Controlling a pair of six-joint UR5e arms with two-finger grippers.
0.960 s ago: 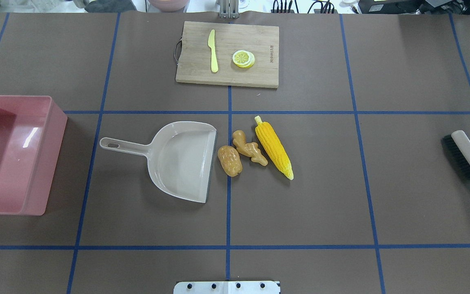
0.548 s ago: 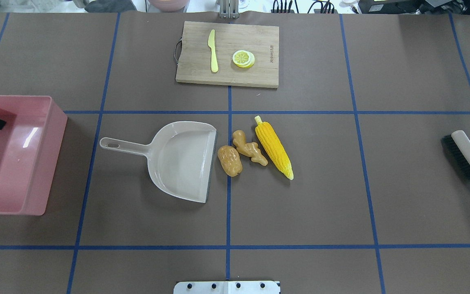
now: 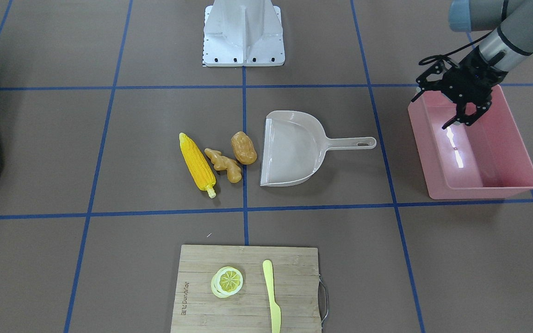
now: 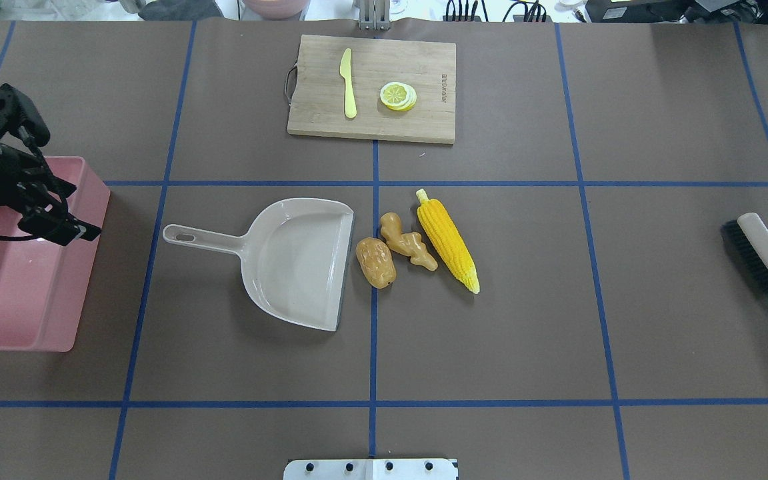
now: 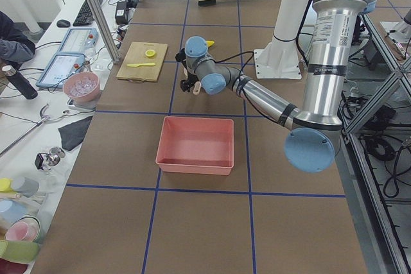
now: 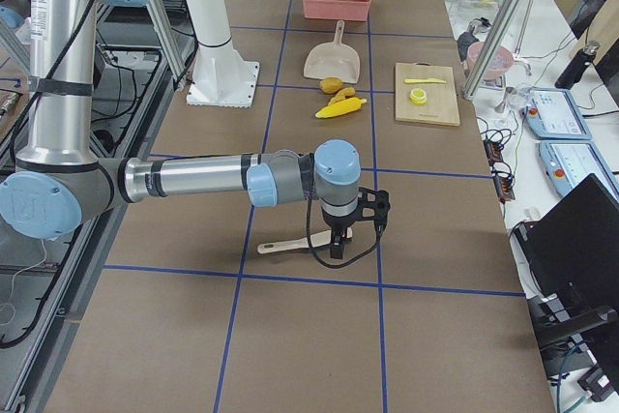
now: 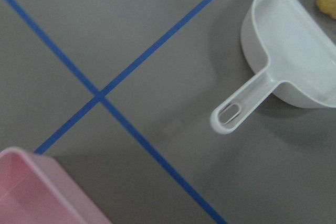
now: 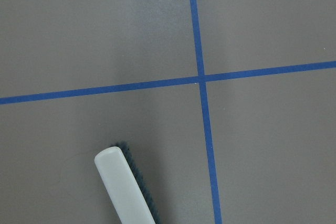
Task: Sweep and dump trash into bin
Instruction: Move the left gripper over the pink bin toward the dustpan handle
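Left gripper (image 3: 433, 108) over pink bin (image 3: 479, 192), fingers (image 3: 455, 119) wide, right gripper (image 6: 336, 250) seemingly at brush (image 6: 285, 245), its fingers wide too

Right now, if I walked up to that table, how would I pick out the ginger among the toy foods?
Find the beige dustpan in the middle of the table; three toy foods lie in a row at its wide open edge. The ginger root is the middle one, between the potato and the corn cob. It alone is knobbly and branched.
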